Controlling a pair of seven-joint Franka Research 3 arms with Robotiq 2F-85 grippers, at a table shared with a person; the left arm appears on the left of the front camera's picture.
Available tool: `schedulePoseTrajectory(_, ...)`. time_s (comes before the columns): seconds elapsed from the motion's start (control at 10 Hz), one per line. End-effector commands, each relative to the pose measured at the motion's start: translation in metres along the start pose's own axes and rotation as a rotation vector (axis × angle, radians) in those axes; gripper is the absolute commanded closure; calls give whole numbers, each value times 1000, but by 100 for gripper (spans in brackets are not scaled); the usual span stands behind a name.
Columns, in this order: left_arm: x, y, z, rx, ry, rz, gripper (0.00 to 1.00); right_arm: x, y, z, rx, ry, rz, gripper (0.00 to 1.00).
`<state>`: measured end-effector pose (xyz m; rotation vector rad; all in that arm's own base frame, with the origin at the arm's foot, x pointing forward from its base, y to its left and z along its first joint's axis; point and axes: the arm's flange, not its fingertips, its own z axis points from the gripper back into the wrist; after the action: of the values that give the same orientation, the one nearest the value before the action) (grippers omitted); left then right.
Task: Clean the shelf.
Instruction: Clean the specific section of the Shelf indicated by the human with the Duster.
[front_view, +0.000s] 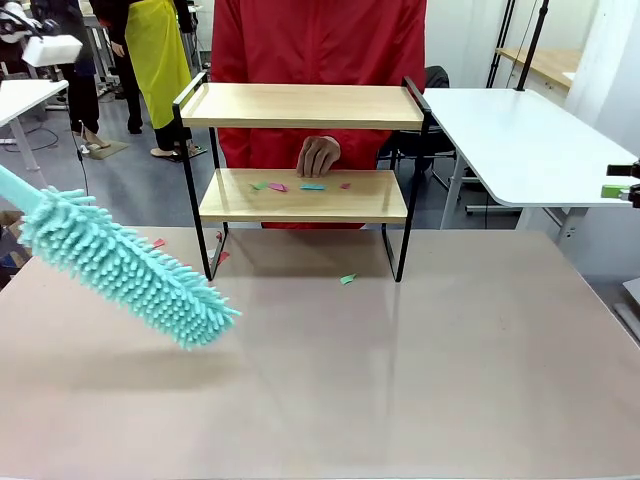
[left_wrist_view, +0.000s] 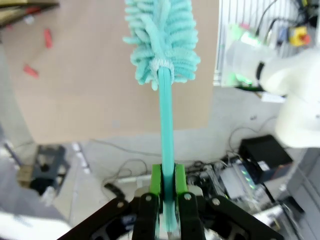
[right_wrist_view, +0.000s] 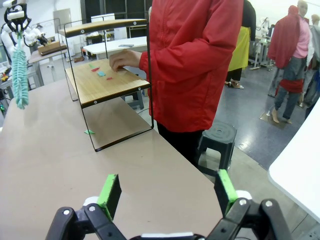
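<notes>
We are holding the turquoise fluffy duster (front_view: 120, 265) clamped in our left gripper (left_wrist_view: 167, 187), our right gripper (right_wrist_view: 167, 192) is hanging empty and spread apart, and the two-tier light wooden shelf (front_view: 300, 105) with coloured paper scraps (front_view: 313, 186) is standing far and right of the duster head, nearer our left arm.

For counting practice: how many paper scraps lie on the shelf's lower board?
4, in a row left to right: green scrap, pink scrap, blue scrap, red scrap. The person's hand may hide more.
</notes>
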<state>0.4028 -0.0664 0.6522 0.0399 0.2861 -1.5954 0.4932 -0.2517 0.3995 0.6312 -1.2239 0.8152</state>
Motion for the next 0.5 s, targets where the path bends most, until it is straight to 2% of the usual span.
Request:
schedulePoseTrajectory(0.0, 10, -7, -20, 24, -189, -35, 87, 4, 0, -1, 0, -2, 6, 0)
schedulePoseTrajectory(0.3, 58, -22, -26, 102, -417, -18, 87, 4, 0, -1, 0, -2, 6, 0)
schedulePoseTrajectory(0.4, 71, -21, -26, 95, -471, 26, 87, 4, 0, -1, 0, -2, 6, 0)
